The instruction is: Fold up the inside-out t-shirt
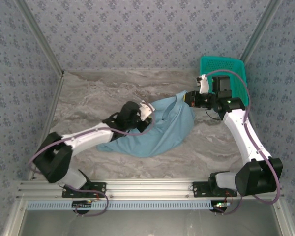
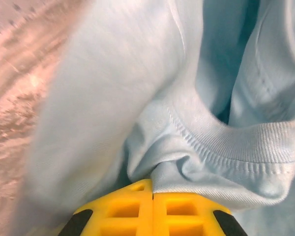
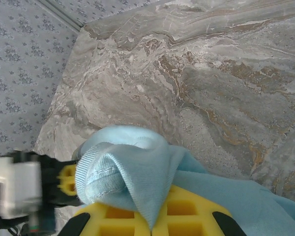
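teal basket [image 1: 221,65] | far right corner | marble table [image 1: 88,93]

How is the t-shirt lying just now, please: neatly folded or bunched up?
Bunched up: the t-shirt is rumpled and partly lifted off the table, pinched by the left fingers and the right fingers.

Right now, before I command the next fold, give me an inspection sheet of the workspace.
Surface: marble-patterned table.
Job's things: t-shirt, bunched up, not folded, held up between both grippers.
Clutter: teal basket at the far right corner.
Grippers: left gripper shut on the t-shirt's ribbed collar; right gripper shut on a bunched hemmed edge.
Cables: purple cables loop along both arms.
Surroundings: patterned walls; nothing else seen.
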Action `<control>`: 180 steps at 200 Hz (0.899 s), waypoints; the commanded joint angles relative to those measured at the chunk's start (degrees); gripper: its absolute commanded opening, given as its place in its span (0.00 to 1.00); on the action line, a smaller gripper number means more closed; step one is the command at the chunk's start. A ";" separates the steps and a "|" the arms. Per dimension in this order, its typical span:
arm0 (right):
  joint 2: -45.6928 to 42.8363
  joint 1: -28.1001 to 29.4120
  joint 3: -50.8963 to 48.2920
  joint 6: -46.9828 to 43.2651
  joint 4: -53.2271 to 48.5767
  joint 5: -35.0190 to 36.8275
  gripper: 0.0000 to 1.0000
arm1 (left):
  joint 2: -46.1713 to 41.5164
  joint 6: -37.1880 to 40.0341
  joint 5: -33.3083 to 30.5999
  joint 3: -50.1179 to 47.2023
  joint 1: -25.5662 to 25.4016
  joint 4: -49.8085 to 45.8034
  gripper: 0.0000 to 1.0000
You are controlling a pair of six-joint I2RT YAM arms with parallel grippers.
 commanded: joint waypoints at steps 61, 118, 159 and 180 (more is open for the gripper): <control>-8.73 3.05 11.67 3.98 23.00 6.58 0.00 | -26.45 -13.97 -19.44 10.44 9.06 1.10 0.00; -2.43 17.68 33.67 -4.59 27.93 14.09 0.00 | -28.87 1.93 -27.82 38.87 10.00 -1.38 0.00; 1.07 21.32 38.21 -5.50 28.43 17.14 0.00 | -24.65 11.68 -32.01 55.06 10.95 -10.94 0.00; 4.09 23.56 39.93 -6.74 28.98 18.82 0.00 | -23.46 15.89 -35.24 58.29 11.12 -13.00 0.00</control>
